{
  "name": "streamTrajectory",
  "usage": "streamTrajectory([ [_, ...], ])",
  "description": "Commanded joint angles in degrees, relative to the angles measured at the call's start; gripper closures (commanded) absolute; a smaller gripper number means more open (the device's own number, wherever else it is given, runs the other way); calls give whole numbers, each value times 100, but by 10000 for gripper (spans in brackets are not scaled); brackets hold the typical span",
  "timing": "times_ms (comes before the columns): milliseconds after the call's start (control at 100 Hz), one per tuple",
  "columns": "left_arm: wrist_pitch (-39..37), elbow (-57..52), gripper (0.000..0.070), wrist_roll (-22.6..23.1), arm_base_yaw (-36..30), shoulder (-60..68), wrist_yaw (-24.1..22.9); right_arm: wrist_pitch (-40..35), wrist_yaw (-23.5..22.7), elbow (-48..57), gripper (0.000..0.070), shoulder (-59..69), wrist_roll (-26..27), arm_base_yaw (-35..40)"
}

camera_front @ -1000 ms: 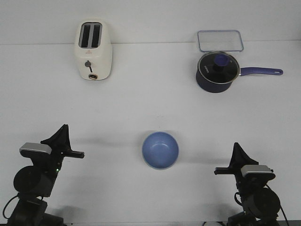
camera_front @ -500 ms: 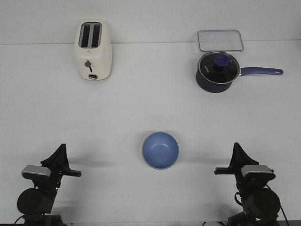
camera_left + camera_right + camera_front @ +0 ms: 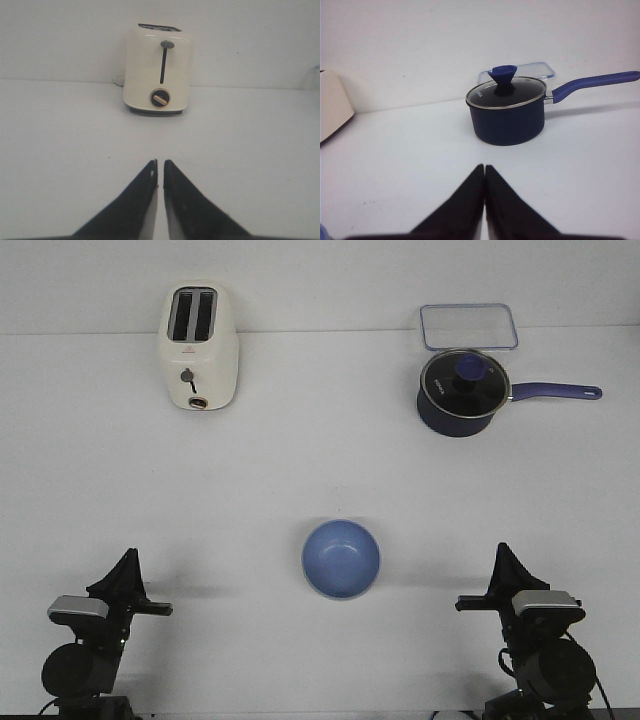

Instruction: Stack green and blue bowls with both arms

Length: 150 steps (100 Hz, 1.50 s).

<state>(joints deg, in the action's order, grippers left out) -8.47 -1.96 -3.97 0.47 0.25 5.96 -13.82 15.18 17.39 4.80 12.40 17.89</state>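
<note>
The periwinkle blue bowl (image 3: pixel 341 558) sits upright on the white table, at the front centre between my two arms. No green bowl shows in any view. My left gripper (image 3: pixel 128 556) rests low at the front left, well left of the bowl. Its jaws are shut and empty with only a thin slit between them, and they point at the toaster in the left wrist view (image 3: pixel 160 162). My right gripper (image 3: pixel 503 550) rests at the front right, shut and empty, and points at the saucepan in the right wrist view (image 3: pixel 484 167).
A cream toaster (image 3: pixel 199 347) stands at the back left and also shows in the left wrist view (image 3: pixel 159 70). A dark navy saucepan (image 3: pixel 459 391) with a glass lid and long handle stands at the back right (image 3: pixel 508 116). A clear lidded container (image 3: pixel 468 326) lies behind it.
My left arm has drawn back and lowered toward the front edge. The right arm and the blue bowl have not moved.
</note>
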Motion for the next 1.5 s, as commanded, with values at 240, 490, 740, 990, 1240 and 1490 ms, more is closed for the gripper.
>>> streamTrajectory([
  [240, -63, 116, 685, -15, 0, 2, 11, 81, 0, -15, 700, 2, -26, 15],
  [490, -61, 116, 685, -15, 0, 2, 11, 81, 0, -15, 700, 2, -26, 15],
  [740, -61, 116, 685, -15, 0, 2, 11, 79, 7, -15, 700, 2, -55, 15],
  [990, -59, 116, 685, -15, 0, 2, 11, 337, -306, -308, 700, -87, -1410, -509],
  [1240, -59, 116, 685, -15, 0, 2, 11, 540, -1281, -1115, 700, -472, -2507, -1484],
  [1490, -59, 114, 685, -15, 0, 2, 11, 1008, -1486, -1666, 700, -472, -2636, -1563],
])
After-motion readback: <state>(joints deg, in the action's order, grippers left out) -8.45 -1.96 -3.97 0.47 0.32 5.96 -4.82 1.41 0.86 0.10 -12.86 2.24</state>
